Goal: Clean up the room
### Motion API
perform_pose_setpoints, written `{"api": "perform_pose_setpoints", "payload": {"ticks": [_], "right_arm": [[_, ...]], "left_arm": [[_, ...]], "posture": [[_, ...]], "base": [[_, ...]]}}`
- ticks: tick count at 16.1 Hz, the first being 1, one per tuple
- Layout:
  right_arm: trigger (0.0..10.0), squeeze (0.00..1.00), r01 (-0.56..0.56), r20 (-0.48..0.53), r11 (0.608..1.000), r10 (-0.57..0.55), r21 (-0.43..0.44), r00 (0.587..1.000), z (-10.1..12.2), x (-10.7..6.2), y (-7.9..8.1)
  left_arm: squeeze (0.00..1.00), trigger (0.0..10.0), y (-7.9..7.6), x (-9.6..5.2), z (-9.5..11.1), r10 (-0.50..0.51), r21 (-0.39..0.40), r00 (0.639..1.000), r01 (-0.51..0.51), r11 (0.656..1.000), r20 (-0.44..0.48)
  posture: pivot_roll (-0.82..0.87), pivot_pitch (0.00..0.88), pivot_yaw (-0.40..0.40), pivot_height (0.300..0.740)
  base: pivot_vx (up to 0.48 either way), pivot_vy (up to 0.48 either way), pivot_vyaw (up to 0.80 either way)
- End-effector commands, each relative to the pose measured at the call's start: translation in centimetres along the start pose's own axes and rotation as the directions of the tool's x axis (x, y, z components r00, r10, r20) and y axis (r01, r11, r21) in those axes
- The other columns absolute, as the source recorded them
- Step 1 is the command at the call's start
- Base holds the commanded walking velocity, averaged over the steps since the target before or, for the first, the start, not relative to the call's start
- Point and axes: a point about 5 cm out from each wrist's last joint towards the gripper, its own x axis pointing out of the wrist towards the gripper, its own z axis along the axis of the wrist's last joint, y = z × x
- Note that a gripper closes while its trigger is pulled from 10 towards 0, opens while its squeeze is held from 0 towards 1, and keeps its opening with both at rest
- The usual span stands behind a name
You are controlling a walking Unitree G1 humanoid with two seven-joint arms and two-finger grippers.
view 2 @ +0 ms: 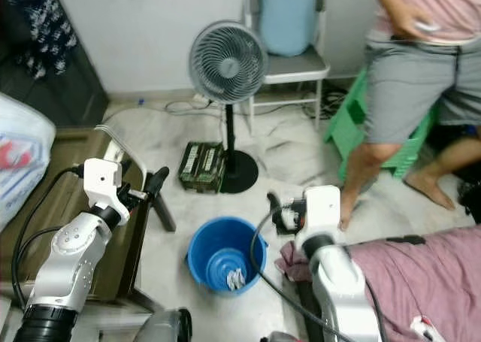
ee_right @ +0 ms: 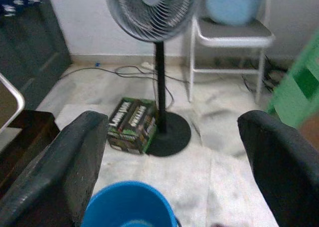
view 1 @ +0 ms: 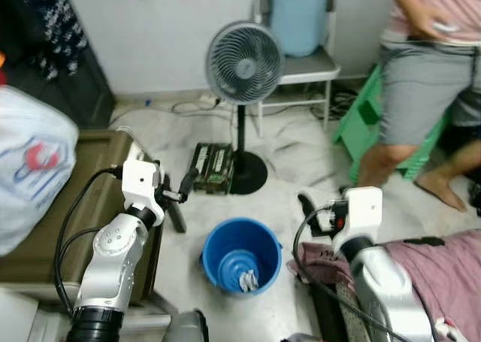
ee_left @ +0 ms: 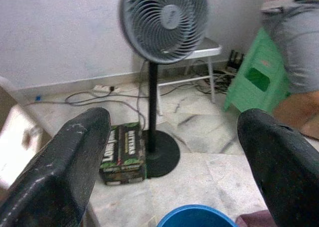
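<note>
Bucket [view 1: 242, 253], blue, sits on the marble floor at lower center of the head views, between the 2 arms. Inside it there's something small and white at the bottom; too blurry to call.

Both claws are spread wide with nothing in them. The left gripper [view 1: 180, 189] hangs at center left, just above and left of the bucket; the right gripper [view 1: 308, 209] is at center right, next to a pinkish cloth [view 1: 319, 255] bunched at the lower right.

Looks like the robot is between pickups, picking what goes next. The cloth by the bucket seems the likeliest grab, so the right arm would need to drop down and pinch a fold.

Further up: a fan [view 1: 244, 62], a green box [view 1: 211, 167] touching its base, a chair [view 1: 301, 34], and a person [view 1: 421, 79] at upper right.
</note>
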Motion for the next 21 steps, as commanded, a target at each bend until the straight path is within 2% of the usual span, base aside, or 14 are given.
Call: {"api": "perform_pose_setpoints", "payload": {"ticks": [1, 2, 5, 12, 21], "right_arm": [[10.0, 0.0, -0.037, 0.04, 0.999, 0.037, 0.003, 0.999, 0.9, 0.3, 0.7], [10.0, 0.0, -0.058, 0.063, 0.998, 0.058, 0.007, 0.996, 1.4, 1.0, 1.1], [10.0, 0.0, -0.056, 0.079, 0.998, 0.055, 0.006, 0.995, 1.9, 1.4, 1.2], [10.0, 0.0, -0.053, 0.07, 0.999, 0.052, 0.007, 0.996, 1.8, 0.9, 1.2], [10.0, 0.0, -0.041, 0.06, 0.999, 0.041, 0.002, 0.997, 1.6, 1.0, 1.0]], "left_arm": [[0.0, 10.0, 0.3, -0.2, -0.3, 0.007, 0.005, 1.0, -0.007, 1.0, -0.01], [0.0, 10.0, 0.2, 0.0, 0.0, 0.006, 0.019, 1.0, -0.006, 1.0, 0.005], [0.0, 10.0, 0.4, 0.1, -0.1, 0.01, 0.03, 1.0, -0.01, 0.999, 0.005], [0.0, 10.0, 0.2, -1.2, -0.9, 0.003, 0.018, 1.0, -0.002, 1.0, -0.012], [0.0, 10.0, 0.5, -1.4, -0.7, 0.011, 0.048, 1.0, -0.01, 0.999, -0.021]], "posture": [[-0.08, 0.0, 0.036, 0.74], [-0.08, 0.0, 0.034, 0.74], [-0.08, 0.0, 0.031, 0.74], [-0.08, 0.0, 0.021, 0.74], [-0.07, 0.0, 0.018, 0.74]], "base": [[0.0, 0.0, 0.8], [0.0, 0.0, 0.8], [0.0, 0.0, 0.8], [0.0, 0.0, 0.8], [0.0, 0.0, 0.8]]}}
